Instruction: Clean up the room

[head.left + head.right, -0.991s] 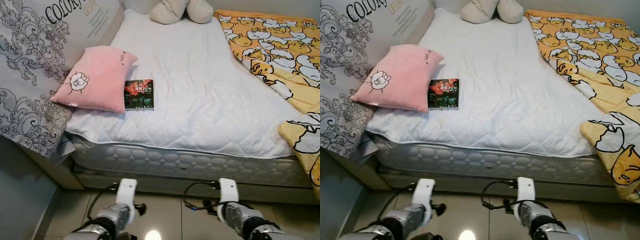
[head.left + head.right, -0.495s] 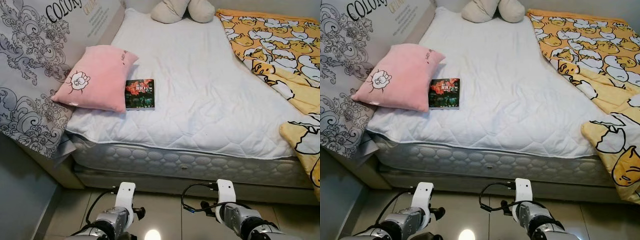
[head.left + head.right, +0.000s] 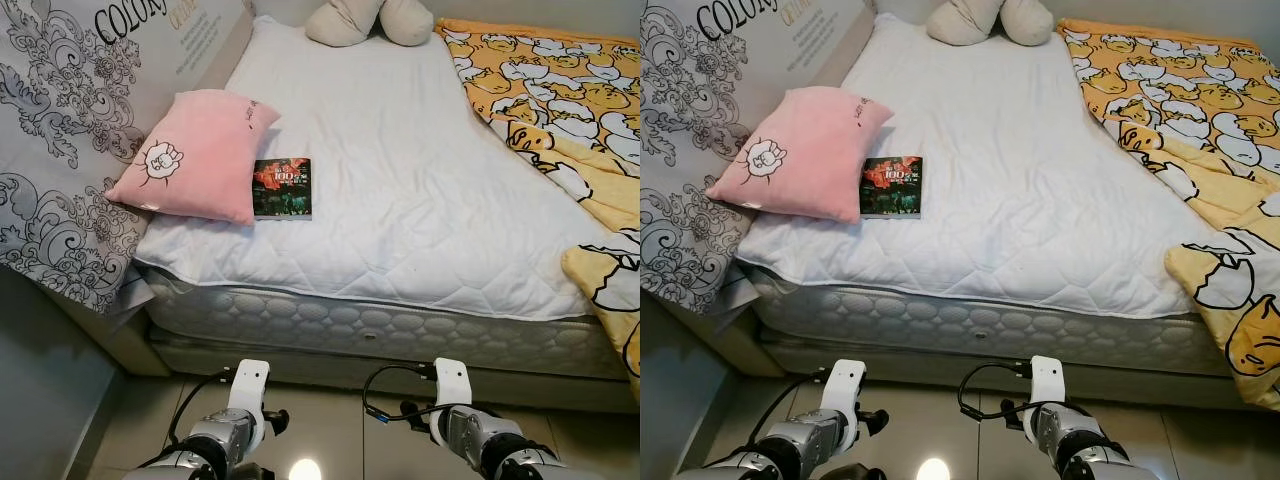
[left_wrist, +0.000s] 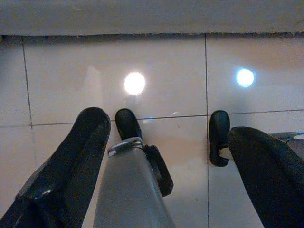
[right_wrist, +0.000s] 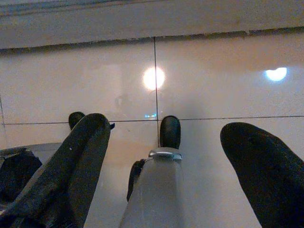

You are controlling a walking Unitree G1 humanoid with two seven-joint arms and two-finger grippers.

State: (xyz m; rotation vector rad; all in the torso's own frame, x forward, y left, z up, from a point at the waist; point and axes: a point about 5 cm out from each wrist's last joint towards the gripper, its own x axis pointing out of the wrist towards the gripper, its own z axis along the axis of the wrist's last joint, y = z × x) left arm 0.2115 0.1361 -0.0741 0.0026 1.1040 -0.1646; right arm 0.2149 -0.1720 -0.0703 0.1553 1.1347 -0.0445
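A dark-covered book (image 3: 282,188) lies flat on the white mattress (image 3: 400,180), its left edge touching a pink pillow (image 3: 195,152). Two beige cushions (image 3: 369,20) rest at the head of the bed. A yellow egg-print blanket (image 3: 565,110) is bunched along the bed's right side and hangs over the front right corner. Both silver arms hang low in front of the bed: left arm (image 3: 232,432), right arm (image 3: 470,435). The left gripper (image 4: 166,135) and right gripper (image 5: 166,135) are open over glossy floor tiles, holding nothing.
A grey patterned printed board (image 3: 60,130) leans along the bed's left side. The bed base (image 3: 380,330) runs across in front of me, with beige tiled floor (image 3: 340,440) between it and my feet (image 4: 127,124). Ceiling lights reflect on the tiles.
The whole picture has shifted slightly, so the camera moved a little. Nothing on the bed has moved, and both arms still hang low.
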